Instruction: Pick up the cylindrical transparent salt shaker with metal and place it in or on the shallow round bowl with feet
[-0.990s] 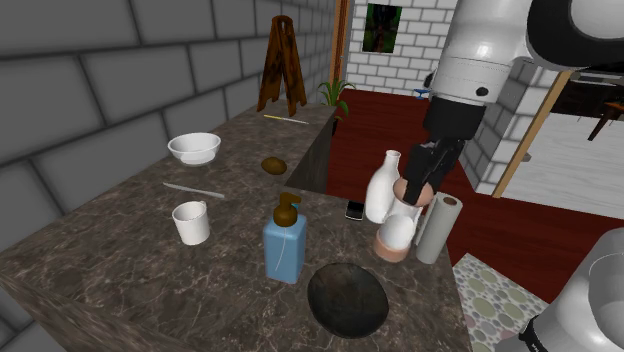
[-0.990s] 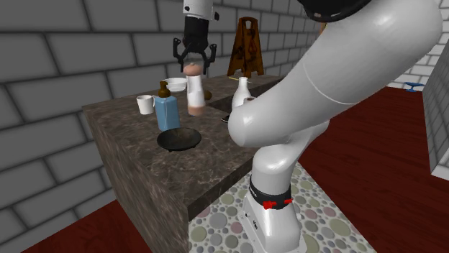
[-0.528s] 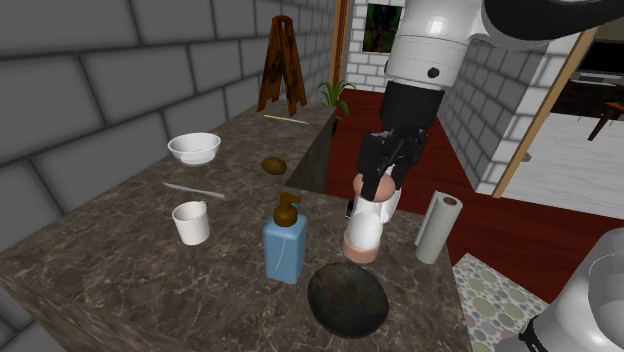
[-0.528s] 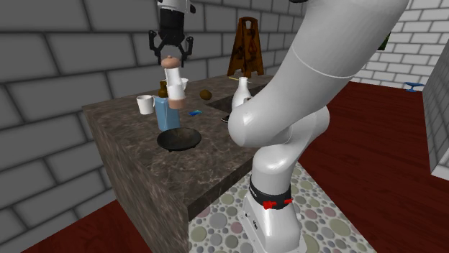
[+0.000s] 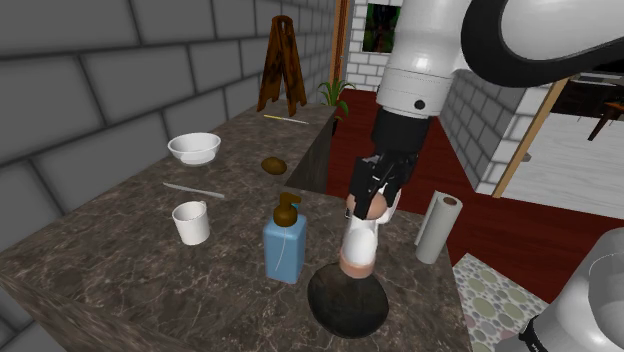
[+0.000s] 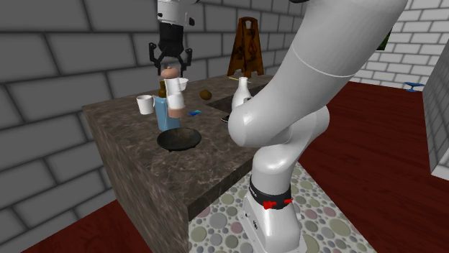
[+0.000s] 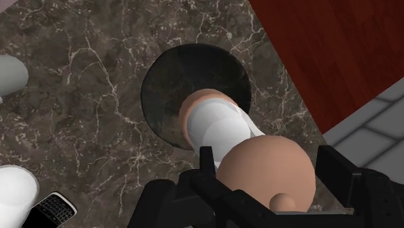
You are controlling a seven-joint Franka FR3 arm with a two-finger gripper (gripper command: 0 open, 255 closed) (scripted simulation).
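My gripper point(image 5: 367, 198) is shut on the tan top of the salt shaker point(image 5: 358, 245), a white cylinder with tan top and base. The shaker hangs upright just above the dark shallow round bowl point(image 5: 347, 300) near the counter's front edge. In the second exterior view the gripper point(image 6: 170, 66) holds the shaker point(image 6: 173, 95) over the bowl point(image 6: 180, 139). Looking down along the gripper point(image 7: 269, 178), I see the shaker point(image 7: 217, 126) over the bowl's point(image 7: 171, 74) side, with its tan cap clasped between the black fingers point(image 7: 206, 162).
A blue soap bottle point(image 5: 283, 242) stands close beside the shaker. A white mug point(image 5: 190, 222), a white bowl point(image 5: 194, 148) and a brown lump point(image 5: 273, 164) lie further back. A paper roll point(image 5: 437, 228) stands at the counter's edge. A white bottle point(image 6: 240, 93) and a phone point(image 7: 48, 210) are nearby.
The gripper has carried the shaker from beside the paper roll toward the shoulder view's left and lower, so it now hangs over the dark bowl.
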